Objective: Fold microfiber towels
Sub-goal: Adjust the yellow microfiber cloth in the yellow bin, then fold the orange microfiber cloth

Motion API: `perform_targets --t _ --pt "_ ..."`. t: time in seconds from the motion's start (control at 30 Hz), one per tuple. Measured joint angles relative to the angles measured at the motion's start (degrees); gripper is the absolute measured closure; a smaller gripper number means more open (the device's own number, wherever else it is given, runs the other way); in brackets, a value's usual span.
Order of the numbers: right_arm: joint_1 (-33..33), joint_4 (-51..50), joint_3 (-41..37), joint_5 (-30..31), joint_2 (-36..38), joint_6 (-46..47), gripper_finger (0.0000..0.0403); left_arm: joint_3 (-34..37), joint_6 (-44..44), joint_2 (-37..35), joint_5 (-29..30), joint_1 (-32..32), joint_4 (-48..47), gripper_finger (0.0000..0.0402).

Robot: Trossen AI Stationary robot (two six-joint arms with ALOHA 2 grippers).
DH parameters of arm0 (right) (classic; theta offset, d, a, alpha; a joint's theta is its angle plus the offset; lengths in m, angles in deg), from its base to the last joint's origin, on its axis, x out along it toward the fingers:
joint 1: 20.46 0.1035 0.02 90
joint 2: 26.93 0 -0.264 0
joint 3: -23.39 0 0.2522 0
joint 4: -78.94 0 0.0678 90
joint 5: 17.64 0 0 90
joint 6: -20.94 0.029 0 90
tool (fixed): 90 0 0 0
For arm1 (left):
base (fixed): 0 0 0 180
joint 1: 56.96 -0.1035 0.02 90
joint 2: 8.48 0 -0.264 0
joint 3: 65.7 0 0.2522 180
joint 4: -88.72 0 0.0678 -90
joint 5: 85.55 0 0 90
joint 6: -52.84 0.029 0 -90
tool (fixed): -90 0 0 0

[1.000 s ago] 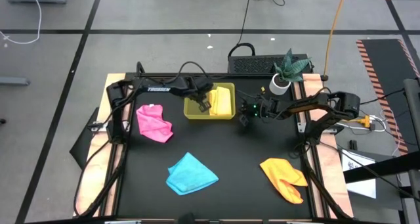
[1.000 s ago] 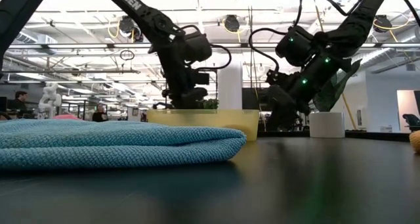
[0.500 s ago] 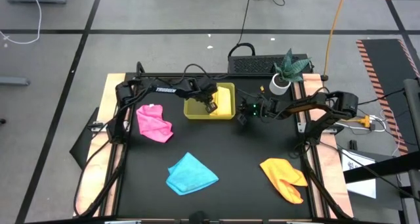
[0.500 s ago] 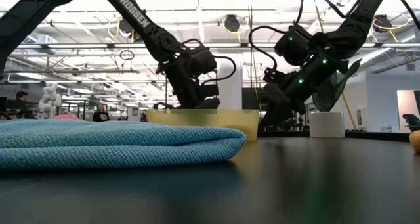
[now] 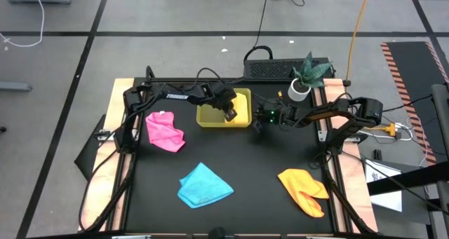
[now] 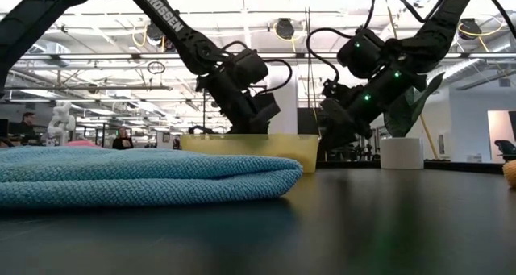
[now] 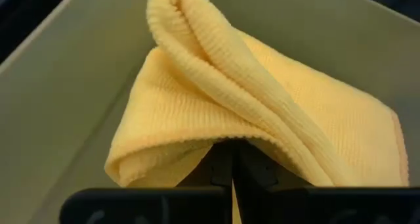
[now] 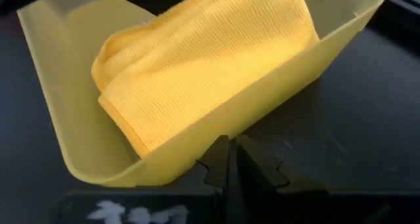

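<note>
A yellow towel (image 7: pixel 262 99) lies folded in the yellow-green tray (image 5: pixel 207 116) at the table's far middle. My left gripper (image 5: pixel 229 113) reaches down into the tray and is shut on the towel. My right gripper (image 5: pixel 258 124) is shut at the tray's right wall (image 8: pixel 262 112). The pink towel (image 5: pixel 165 130) lies crumpled at the left. The blue towel (image 5: pixel 203 184) lies folded at the near middle. At the near right lies the orange towel (image 5: pixel 303 190). My left gripper pinches the yellow towel's near edge (image 7: pixel 230 137) between its two fingers, slanting down from the table's left. A ridge of cloth (image 7: pixel 197 40) rises from the fingers; the rest lies on the tray floor. How many layers are pinched is hidden. My right gripper is shut beside the outer face of the tray's right wall (image 8: pixel 220 140), slanting down from the table's right. No part of the rim is between its fingers. The tray rests on the table.
A white pot with a green plant (image 5: pixel 302 85) stands at the far right corner, with a dark keyboard (image 5: pixel 270 69) beside it. Between the three loose towels the black tabletop (image 5: pixel 252 162) shows bare. People stand far off in the room beyond the table.
My left gripper has moved toward the table's right inside the tray, over the yellow towel, and now slants more toward the right. My right gripper has kept its place at the tray's right wall.
</note>
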Motion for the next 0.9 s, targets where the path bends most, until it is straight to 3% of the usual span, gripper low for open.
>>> perform_targets --t 0.33,0.43,0.57,0.9 --pt "0.2 1.0 0.0 -1.6 0.0 -0.6 0.038 0.0 -1.8 0.0 -2.6 -0.6 2.6 0.0396" --pt "0.2 -1.3 0.0 -1.5 0.0 -0.9 0.038 0.0 -1.6 -1.3 -2.0 -0.8 -3.0 0.0392" --pt "0.2 -4.6 0.0 -0.6 0.0 -0.9 0.038 0.0 0.2 -4.4 3.0 -0.8 -12.4 0.0394" --pt "5.3 -3.8 0.0 18.7 0.0 -2.2 0.038 0.0 0.0 -18.1 17.1 3.2 -32.0 0.0389"
